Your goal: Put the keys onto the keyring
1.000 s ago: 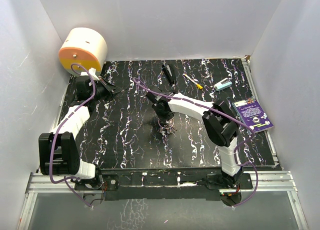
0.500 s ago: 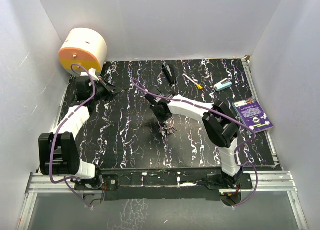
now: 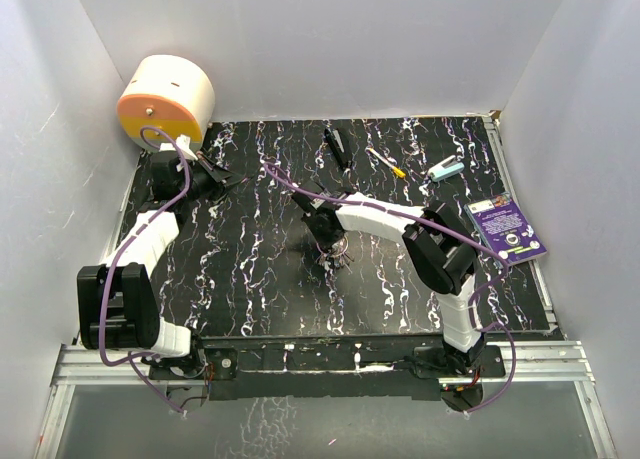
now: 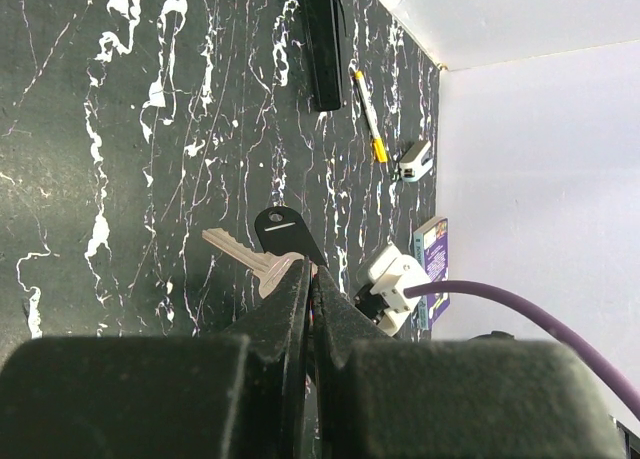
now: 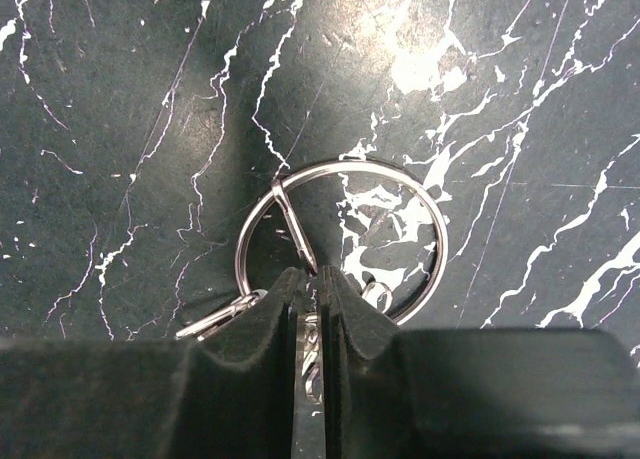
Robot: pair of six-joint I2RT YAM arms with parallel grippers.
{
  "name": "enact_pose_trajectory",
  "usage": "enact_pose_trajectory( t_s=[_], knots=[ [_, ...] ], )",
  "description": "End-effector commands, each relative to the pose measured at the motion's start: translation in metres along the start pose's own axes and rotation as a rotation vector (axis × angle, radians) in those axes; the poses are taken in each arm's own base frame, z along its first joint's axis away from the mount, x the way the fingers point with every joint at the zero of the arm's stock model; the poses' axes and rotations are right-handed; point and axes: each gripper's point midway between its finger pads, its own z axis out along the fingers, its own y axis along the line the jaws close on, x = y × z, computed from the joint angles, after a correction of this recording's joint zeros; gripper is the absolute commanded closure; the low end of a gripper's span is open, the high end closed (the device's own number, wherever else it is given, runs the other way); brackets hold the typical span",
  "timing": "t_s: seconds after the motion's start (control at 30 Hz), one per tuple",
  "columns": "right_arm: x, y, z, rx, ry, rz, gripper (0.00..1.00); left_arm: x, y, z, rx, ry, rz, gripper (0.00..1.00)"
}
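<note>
**A:** Silvery wire, thin and round: the keyring [image 5: 360,162] lies flat on the black marbled table [image 3: 250,269], just about at its centre in the overhead view.

**B:** What is the right gripper [image 5: 318,277] doing with it?

**A:** It stands nose-down over the ring, clenched. The two dark fingers are drawn together to a sliver, and a strand of the ring's wire runs into that gap at the ring's 6 o'clock side. A couple of smaller metal loops sit against the fingers there. What they are I cannot tell.

**B:** And the keys [image 4: 243,254]?

**A:** Well apart from the ring, out toward 10 o'clock from the table's centre, in the left gripper [image 4: 308,269]. Its jaws are squeezed tight on them. A plain silver key and a black-headed one fan out from the tips, the silver one's blade and the other's black head pointing away from the wrist.

**B:** Do they touch the table?

**A:** No, they are held well above it.

**B:** Anything else about?

**A:** A black stick [image 3: 338,147] lies at 12 o'clock, with a yellow-handled tool [image 3: 386,163] near it at 1. A small pale-blue object [image 3: 447,169] sits farther along. A purple booklet [image 3: 507,229] lies at 3 on the table's edge. An orange-faced cream drum [image 3: 165,101] fills the 10 o'clock corner, past the left gripper.
</note>
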Motion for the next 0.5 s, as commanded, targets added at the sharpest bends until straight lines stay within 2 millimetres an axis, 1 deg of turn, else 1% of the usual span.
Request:
enact_pose_trajectory(
  t_s=[0.0, 0.1, 0.3, 0.47],
  knots=[
    [-0.017, 0.002, 0.0, -0.001, -0.065, 0.003, 0.87, -0.007, -0.009, -0.004, 0.036, -0.02, 0.03, 1.0],
    [-0.019, 0.001, -0.001, 0.003, -0.072, 0.002, 0.92, -0.006, -0.009, -0.005, 0.036, -0.02, 0.029, 1.0],
    [-0.029, -0.003, -0.013, 0.017, -0.104, -0.003, 0.92, -0.007, -0.009, -0.005, 0.036, -0.022, 0.029, 1.0],
    [-0.045, -0.005, -0.027, 0.021, -0.141, -0.009, 0.92, -0.008, -0.01, -0.005, 0.038, -0.023, 0.031, 1.0]
  ],
)
